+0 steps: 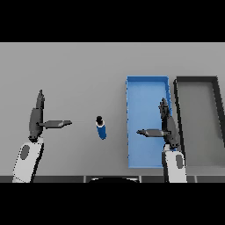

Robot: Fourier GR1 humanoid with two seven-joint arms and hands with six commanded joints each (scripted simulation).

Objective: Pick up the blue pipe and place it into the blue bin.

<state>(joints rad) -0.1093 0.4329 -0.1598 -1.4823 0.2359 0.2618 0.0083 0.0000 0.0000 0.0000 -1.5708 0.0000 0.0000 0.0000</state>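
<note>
The blue pipe, a short blue cylinder with a black tip at its far end, lies on the grey table left of the blue bin. My right hand hovers over the bin's right half, fingers straight and thumb pointing left, holding nothing. My left hand is at the left of the table, fingers straight, thumb pointing right toward the pipe, well apart from it.
A dark grey bin stands directly right of the blue bin, its left wall close to my right hand. Bare table spreads between my left hand and the pipe and beyond both bins.
</note>
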